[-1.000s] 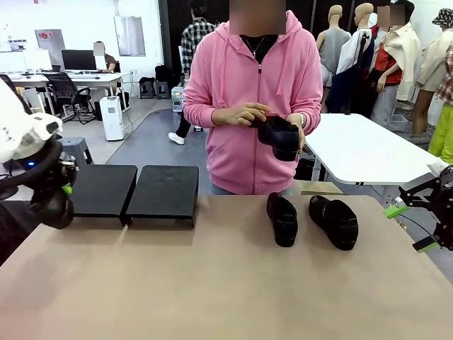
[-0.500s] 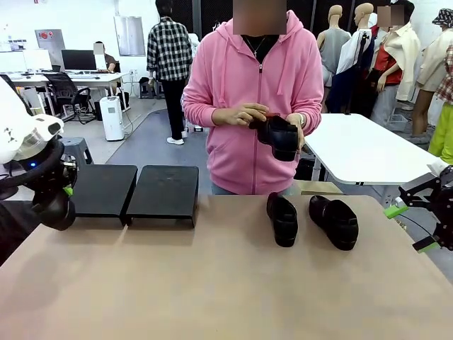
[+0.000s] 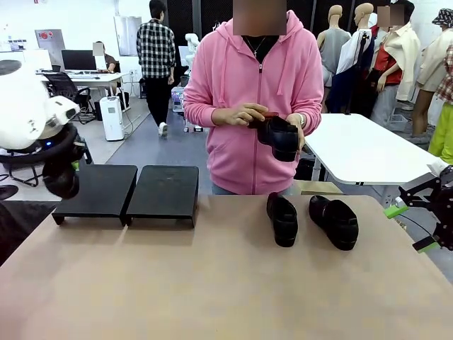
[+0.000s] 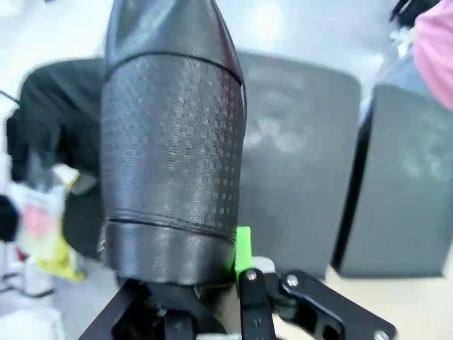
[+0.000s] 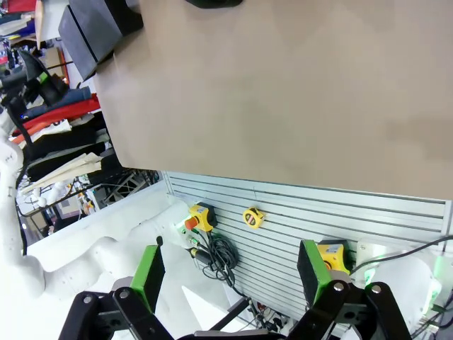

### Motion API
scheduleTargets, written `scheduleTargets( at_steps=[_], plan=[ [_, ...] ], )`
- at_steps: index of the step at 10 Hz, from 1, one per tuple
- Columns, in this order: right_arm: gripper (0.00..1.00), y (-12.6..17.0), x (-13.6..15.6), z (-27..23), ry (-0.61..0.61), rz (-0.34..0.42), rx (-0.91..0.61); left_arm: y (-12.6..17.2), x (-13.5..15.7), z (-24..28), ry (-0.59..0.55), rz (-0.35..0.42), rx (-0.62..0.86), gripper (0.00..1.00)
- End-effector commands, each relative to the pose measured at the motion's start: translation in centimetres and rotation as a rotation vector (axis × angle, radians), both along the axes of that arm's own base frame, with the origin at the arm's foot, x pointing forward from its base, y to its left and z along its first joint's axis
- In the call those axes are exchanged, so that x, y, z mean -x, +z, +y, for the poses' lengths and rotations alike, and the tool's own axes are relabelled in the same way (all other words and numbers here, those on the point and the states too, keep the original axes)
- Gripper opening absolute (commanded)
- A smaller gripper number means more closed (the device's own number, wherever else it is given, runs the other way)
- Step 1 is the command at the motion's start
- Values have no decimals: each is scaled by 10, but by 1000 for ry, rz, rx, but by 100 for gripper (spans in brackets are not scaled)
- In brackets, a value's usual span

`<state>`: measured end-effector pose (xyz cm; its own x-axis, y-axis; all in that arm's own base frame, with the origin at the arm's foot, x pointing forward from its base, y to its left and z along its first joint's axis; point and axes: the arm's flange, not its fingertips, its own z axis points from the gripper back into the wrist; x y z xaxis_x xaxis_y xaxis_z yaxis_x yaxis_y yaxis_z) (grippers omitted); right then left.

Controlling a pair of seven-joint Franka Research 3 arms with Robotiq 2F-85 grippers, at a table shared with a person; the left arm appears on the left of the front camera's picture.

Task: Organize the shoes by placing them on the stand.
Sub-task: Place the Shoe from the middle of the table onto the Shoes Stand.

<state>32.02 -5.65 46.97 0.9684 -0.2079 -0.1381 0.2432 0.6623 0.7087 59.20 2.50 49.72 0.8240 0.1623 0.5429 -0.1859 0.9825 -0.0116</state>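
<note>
Left fingers (image 4: 243,249): clamped on one shoe (image 4: 170,163) — poised at the stand's (image 3: 127,191) left end, probably to set it down there.
Right fingers (image 3: 395,210): spread wide, holding nothing.
Waiting: left shoe (image 3: 284,219) and right shoe (image 3: 334,222) on the tabletop (image 3: 212,283) — the fourth shoe (image 3: 281,137) is in the person's hands (image 3: 244,113).

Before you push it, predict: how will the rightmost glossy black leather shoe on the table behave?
The glossy black leather shoe probably slides rather than rolls: its thick sole rests on the tan table. Its shiny upper looks slippery.
</note>
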Motion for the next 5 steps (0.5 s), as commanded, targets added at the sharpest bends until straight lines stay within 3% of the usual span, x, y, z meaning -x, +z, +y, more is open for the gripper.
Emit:
scheduleTargets(
  at_steps=[1, 3, 5],
  plan=[
    [100, 2, 0, -3, 8, 4, 9, -2, -50, -18, 5, -29, -75, 0],
    [100, 2, 0, -3, 8, 4, 9, -27, -85, -19, 21, 33, -80, 0],
    [100, 2, 0, -3, 8, 4, 9, -49, -92, -24, 43, 133, -102, 0]
  ],
)
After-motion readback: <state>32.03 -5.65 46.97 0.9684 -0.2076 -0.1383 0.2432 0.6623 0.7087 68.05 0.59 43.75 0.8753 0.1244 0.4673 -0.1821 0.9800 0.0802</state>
